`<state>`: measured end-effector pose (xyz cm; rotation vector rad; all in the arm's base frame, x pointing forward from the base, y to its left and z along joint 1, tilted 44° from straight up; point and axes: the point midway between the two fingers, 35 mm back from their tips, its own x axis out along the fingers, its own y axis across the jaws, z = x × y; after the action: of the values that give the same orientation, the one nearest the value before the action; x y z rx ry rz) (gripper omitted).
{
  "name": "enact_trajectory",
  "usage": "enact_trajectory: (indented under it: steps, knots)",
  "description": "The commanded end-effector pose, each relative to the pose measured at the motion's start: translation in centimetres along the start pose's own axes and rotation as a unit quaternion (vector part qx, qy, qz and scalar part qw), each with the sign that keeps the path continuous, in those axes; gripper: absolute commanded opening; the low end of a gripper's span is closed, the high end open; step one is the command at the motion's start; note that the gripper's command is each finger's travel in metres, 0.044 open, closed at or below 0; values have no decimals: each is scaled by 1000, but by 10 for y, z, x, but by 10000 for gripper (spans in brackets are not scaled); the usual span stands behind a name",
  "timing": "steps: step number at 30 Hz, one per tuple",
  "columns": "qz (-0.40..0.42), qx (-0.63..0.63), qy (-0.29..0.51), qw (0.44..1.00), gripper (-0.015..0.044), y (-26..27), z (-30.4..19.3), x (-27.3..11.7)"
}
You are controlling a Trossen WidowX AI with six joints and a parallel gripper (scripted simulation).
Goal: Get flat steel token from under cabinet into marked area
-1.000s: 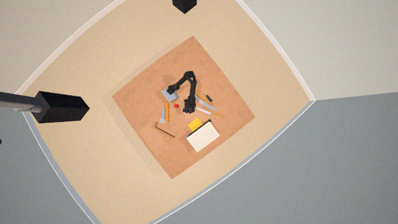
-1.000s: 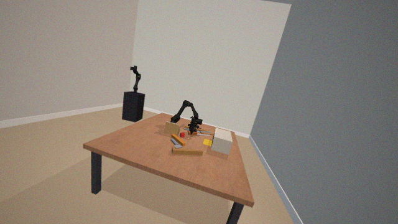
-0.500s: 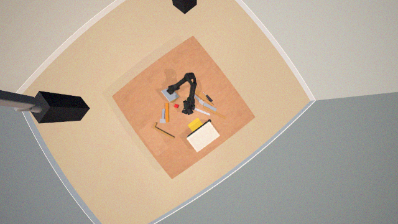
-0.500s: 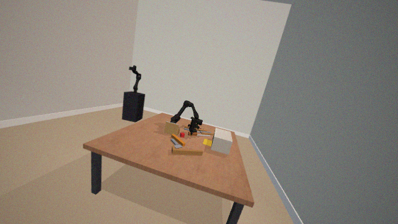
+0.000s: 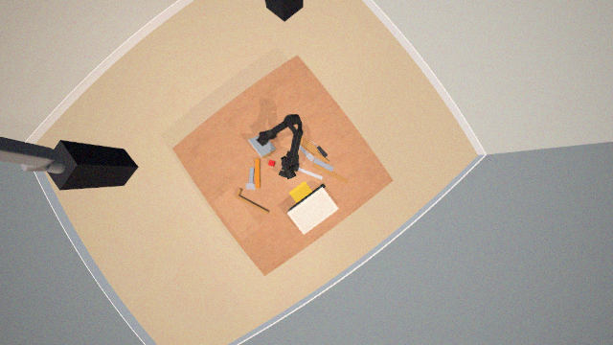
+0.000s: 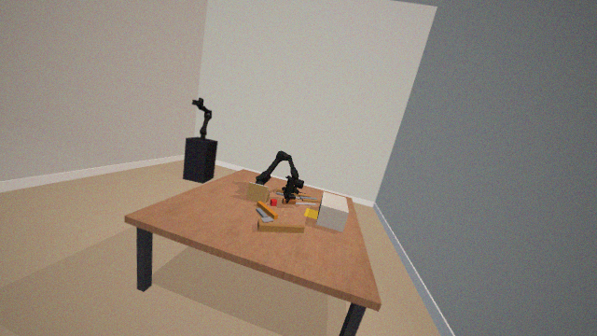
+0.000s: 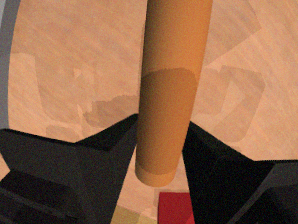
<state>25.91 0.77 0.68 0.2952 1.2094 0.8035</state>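
Note:
My gripper (image 5: 287, 172) (image 6: 290, 193) (image 7: 160, 121) is shut on a brown wooden dowel (image 7: 174, 63), which sticks out forward between the black fingers, just above the table top. A small red cube (image 5: 271, 163) (image 6: 273, 202) (image 7: 177, 215) lies close beside the gripper. The white cabinet (image 5: 313, 209) (image 6: 333, 211) stands a short way from the gripper, with the yellow marked area (image 5: 301, 191) (image 6: 311, 214) in front of it. The steel token shows in no view.
Loose tools lie around the arm: an orange bar (image 5: 257, 172) (image 6: 268, 209), a grey T-shaped piece (image 5: 251, 178), a dark L-shaped hook (image 5: 253, 200), a grey bar (image 5: 323, 164), a white bar (image 5: 310, 173) and a long tan stick (image 5: 330, 173). A tan block (image 6: 257, 191) stands by the arm's base.

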Motion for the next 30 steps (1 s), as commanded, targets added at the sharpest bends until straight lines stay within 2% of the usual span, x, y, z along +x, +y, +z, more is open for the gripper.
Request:
enact_trajectory:
  steps: [1,30]
  knots:
    - [-3,1,-2,1000,0,-6,0,-2]
    - [-4,1,-2,1000,0,-35,-16,-2]
